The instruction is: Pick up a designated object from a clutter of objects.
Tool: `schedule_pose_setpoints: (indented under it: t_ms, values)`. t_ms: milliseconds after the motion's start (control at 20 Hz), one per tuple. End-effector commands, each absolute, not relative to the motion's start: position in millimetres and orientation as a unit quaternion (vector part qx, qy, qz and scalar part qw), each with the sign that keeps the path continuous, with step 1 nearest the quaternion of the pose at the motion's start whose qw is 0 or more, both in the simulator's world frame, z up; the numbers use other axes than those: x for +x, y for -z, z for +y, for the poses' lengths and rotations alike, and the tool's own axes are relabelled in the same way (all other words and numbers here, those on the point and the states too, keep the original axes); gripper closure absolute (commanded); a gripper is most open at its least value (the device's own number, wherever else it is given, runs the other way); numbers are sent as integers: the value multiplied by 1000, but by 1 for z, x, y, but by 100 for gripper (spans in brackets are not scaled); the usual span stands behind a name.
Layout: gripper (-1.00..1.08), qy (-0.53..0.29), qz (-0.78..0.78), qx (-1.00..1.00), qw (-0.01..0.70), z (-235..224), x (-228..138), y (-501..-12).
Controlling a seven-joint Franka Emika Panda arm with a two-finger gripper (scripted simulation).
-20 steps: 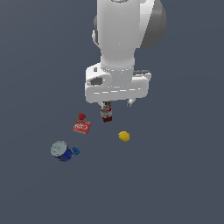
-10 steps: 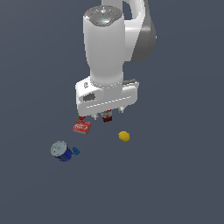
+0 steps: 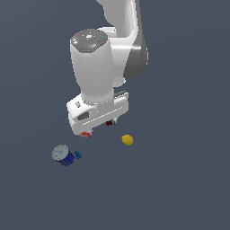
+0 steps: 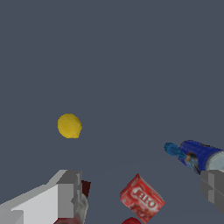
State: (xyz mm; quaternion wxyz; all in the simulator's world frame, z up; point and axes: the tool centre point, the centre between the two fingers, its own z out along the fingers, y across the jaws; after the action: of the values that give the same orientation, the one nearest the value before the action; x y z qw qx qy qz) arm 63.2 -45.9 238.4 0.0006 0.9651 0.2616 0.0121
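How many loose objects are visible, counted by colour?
Blue: 2, the dark-blue can and the tiny blue piece.
Yellow: 1, the yellow fruit.
Red: 2, the red box and a small red thing at the wrist view's edge.
Dark brown-red: 1, an object beside the claw, mostly hidden.
Total: 6.

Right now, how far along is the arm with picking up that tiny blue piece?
Nothing is picked up yet. The tiny blue piece lies on the floor beside the dark-blue can. The gripper is open and empty, above the red box. Reaching the piece, grasping and lifting remain.
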Motion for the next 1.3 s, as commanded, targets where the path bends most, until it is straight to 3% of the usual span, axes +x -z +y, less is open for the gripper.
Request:
schedule_pose_setpoints:
  t_ms: [0,1250]
  values:
    - [-92,-11,287,958,1,-55,67,-230]
    - [-92,-3,521,854,2,-144,93,-141]
